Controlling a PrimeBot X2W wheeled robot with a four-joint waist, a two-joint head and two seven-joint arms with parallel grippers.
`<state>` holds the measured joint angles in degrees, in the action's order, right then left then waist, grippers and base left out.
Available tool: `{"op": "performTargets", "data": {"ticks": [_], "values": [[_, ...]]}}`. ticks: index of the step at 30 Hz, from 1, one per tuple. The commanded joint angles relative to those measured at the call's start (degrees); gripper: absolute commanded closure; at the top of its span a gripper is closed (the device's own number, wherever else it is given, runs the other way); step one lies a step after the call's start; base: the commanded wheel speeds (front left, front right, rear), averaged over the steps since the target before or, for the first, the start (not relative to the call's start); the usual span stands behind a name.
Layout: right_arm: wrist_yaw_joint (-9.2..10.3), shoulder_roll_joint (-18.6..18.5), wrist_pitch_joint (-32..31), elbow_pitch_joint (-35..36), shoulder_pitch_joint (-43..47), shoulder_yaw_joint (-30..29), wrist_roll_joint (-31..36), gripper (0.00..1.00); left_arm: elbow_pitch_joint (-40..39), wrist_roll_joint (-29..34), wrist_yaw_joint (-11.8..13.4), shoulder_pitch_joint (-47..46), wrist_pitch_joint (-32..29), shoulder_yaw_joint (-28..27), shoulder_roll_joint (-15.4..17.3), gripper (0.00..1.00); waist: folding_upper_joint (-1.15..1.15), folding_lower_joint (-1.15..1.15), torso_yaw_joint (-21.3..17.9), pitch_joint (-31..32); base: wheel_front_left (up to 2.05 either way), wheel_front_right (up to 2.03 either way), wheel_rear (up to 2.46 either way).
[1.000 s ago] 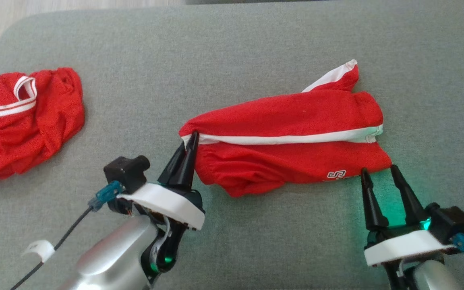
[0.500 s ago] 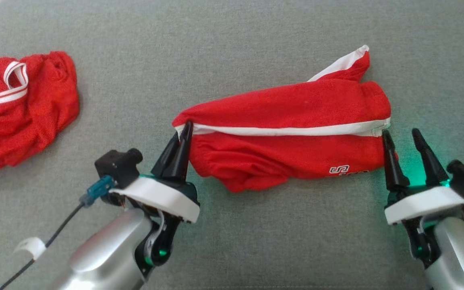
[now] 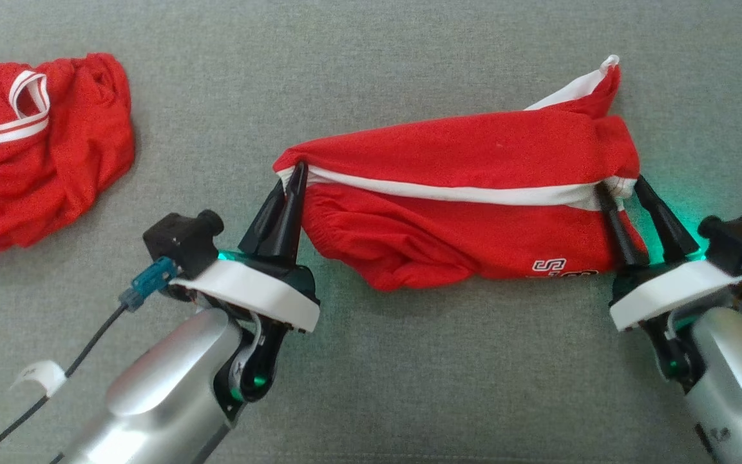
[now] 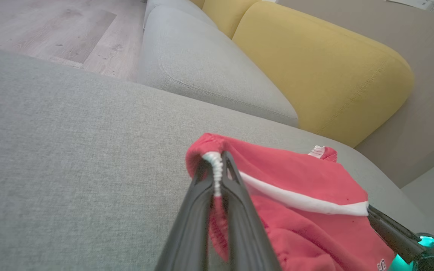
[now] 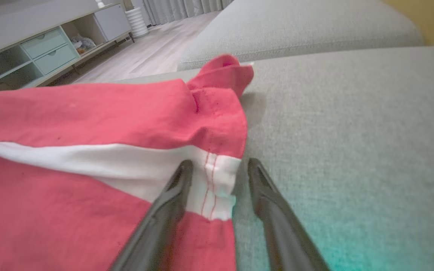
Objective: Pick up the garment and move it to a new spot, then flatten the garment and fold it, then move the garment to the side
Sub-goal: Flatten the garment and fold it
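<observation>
Red shorts (image 3: 461, 212) are laid mid-cushion on a grey sofa (image 3: 371, 64), left edge pinched in the closed left end effector (image 3: 290, 175), right hem straddled by the parted right end effector (image 3: 619, 183). Bare cushion is seen all around; another red garment (image 3: 36, 148) is cropped at left.

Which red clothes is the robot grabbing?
The stretched-out red shorts in the middle, pinched by the left gripper. The crumpled red garment at the far left lies untouched.

Silver forearms (image 3: 165, 386), white collars (image 3: 248, 299), black tapered fingers (image 3: 287, 216) (green lights (image 3: 256, 381) glowing)
</observation>
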<state>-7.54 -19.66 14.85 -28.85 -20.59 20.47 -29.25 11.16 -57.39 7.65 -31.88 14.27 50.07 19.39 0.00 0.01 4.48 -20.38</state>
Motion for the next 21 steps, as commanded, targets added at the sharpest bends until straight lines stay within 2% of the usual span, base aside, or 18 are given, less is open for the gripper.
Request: {"op": "performTargets", "data": {"ticks": [1, 6, 11, 15, 16, 21], "values": [[0.05, -1.8, 0.2, 1.9, -0.1, 0.4, 0.9, 1.0, -1.6, 0.7, 0.0, -2.6, 0.4, -2.2, 1.3, 1.0, 0.0, -0.01, 0.1, 0.5, 0.0, 0.0, 0.0], [0.05, -1.4, 0.2, 6.1, 1.0, -2.5, 2.2, 1.0, -1.6, 2.2, -1.6, -5.4, 0.4, -2.8, 2.0, 1.0, 0.0, -0.01, -0.6, 2.8, 0.0, 0.0, 0.0], [0.05, -2.2, 0.2, 12.4, -2.1, -7.3, 3.1, 1.0, -1.6, 4.4, -3.2, -13.0, -1.3, -3.4, 3.0, 1.0, 0.0, -0.01, -3.0, 3.1, 0.0, 0.0, 0.0], [0.05, -5.4, 0.2, 15.2, -9.9, -10.7, 3.9, 1.0, 0.1, 6.8, -5.2, -23.8, -3.6, -4.2, 2.4, 1.0, 0.0, -0.01, -5.5, 0.9, 0.0, 0.0, 0.0], [0.05, -5.4, 0.2, 15.2, -9.9, -10.7, 3.9, 1.0, 0.1, 6.8, -5.2, -23.8, -3.6, -4.2, 2.4, 1.0, 0.0, -0.01, -5.5, 0.9, 0.0, 0.0, 0.0], [0.05, -11.3, 0.2, 17.6, -22.8, -16.1, 5.3, 1.0, 5.6, 12.0, -7.7, -41.4, -6.0, -4.2, -0.7, 1.0, 0.0, -0.01, -8.7, -3.4, 0.0, 0.0, 0.0]]}}
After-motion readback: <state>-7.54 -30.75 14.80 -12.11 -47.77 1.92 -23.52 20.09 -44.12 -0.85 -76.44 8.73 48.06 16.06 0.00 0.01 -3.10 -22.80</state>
